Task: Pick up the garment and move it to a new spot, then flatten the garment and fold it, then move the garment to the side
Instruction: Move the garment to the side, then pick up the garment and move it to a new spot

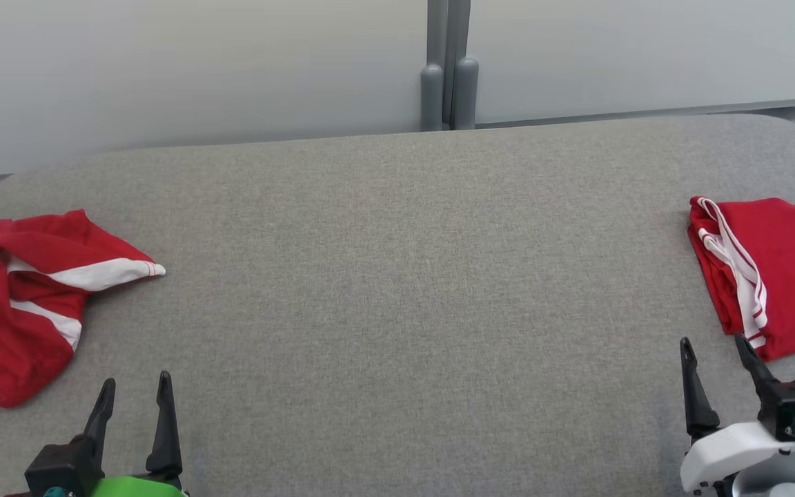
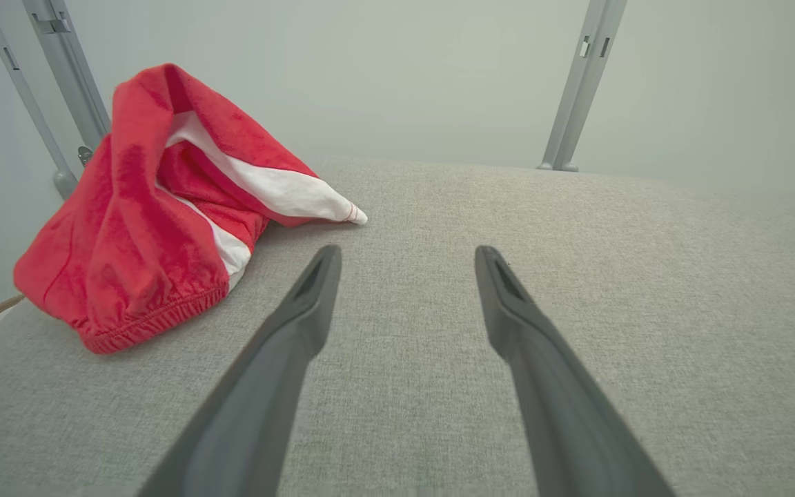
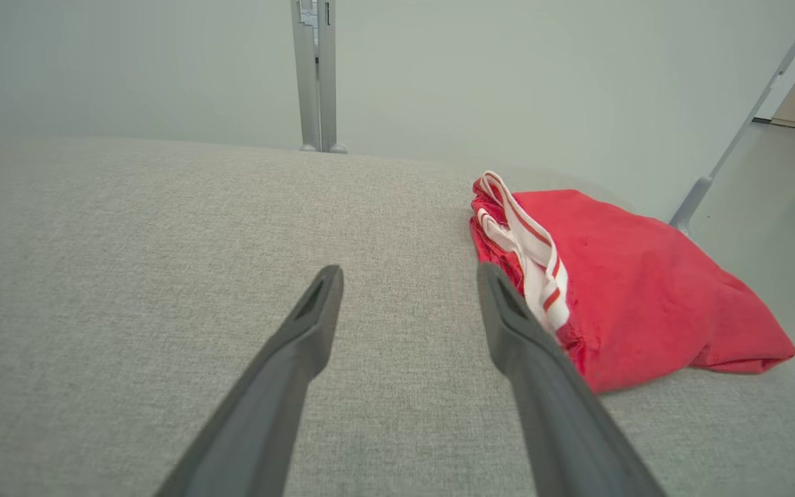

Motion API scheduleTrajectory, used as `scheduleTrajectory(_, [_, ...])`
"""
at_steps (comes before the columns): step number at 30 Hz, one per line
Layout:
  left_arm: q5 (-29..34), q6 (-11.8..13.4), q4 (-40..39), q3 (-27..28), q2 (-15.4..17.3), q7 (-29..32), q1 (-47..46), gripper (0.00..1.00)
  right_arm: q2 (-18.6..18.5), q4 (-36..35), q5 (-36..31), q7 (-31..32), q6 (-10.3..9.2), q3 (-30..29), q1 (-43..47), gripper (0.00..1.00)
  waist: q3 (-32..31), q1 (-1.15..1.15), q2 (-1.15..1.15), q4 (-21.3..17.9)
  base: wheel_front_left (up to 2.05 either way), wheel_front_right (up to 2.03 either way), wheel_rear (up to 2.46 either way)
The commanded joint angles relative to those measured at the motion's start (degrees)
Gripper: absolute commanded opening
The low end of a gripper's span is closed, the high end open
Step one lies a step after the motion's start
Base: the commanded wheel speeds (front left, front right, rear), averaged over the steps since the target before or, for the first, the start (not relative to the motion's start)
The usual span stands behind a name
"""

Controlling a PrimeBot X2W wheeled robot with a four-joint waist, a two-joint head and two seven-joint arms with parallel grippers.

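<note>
1. Plainly not yet started on: crumpled garment (image 1: 18, 297) heaped at the left end of the table (image 1: 397, 276), well apart from the folded garment (image 1: 777, 269) at the right end.
2. Probably kept at opposite ends to stop unsorted and finished work from mixing. Wide bare middle likely left free for flattening and folding.
3. Left gripper (image 1: 136, 379) released, jaws spread wide, holding nothing. Low over the table, near the heap but not touching it, seemingly poised for a pick.
4. Right gripper (image 1: 713, 340) likewise spread and empty, tips close to the folded garment's striped edge yet apart from it.
5. Red cloth, soft and limp, with broad white panels. Rumpled into a mound with a gathered elastic hem (image 2: 156, 321) at the front and one white corner trailing toward the middle.
6. Folded piece: a flat, thick slab of red, with narrow red-and-white striped bands running along its inner edge.
7. Table covered in grey woven fabric, matte, with rounded corners. Likely to drag a little on cloth pulled across it.
8. Behind: pale wall and grey posts (image 1: 449, 83).
</note>
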Motion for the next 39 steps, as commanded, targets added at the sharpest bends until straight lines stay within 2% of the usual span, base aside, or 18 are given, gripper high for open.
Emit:
scheduleTrajectory(1, [0.59, -0.29, 0.24, 0.41, -0.40, -0.27, 0.83, 1.00, 0.01, -0.69, -0.03, -0.34, -0.07, -0.08, 0.67, 1.00, -0.89, 0.00, 0.68, 0.68, 0.00, 0.00, 0.00])
scheduleTrajectory(7, [2.13, -2.04, 1.05, 2.93, -2.53, -0.28, 2.06, 1.00, 2.42, -4.35, 0.44, -0.31, -0.07, 0.21, 4.70, 1.00, -1.95, 0.00, 0.68, 0.84, 0.00, 0.00, 0.00])
scheduleTrajectory(18, [5.22, -4.81, 2.25, 6.04, -5.02, -0.27, 2.02, 1.00, 2.90, -6.65, -0.95, -0.33, -0.07, 1.07, 5.19, 1.00, -2.59, 0.00, 0.68, 1.05, 0.00, 0.00, 0.00])
scheduleTrajectory(25, [6.63, -5.98, 2.87, 7.09, -6.01, -0.27, 1.24, 1.00, 2.91, -7.04, -1.61, -0.33, -0.07, 1.73, 5.02, 1.00, -2.93, 0.00, 0.68, 2.86, 0.00, 0.00, 0.00])
scheduleTrajectory(31, [7.31, -6.45, 3.08, 7.97, -6.60, -0.22, 1.55, 1.00, 2.93, -6.85, -0.65, -0.34, -0.07, 4.24, 4.79, 1.00, -3.63, 0.00, 0.68, 7.55, 0.00, 0.00, 0.00])
scheduleTrajectory(39, [8.48, -6.85, 2.75, 7.85, -6.61, -0.22, 2.85, 1.00, 2.91, -6.56, 0.69, -0.30, -0.07, 7.91, 4.91, 1.00, -5.52, 0.00, 0.68, 18.69, 0.00, 0.00, 0.00])
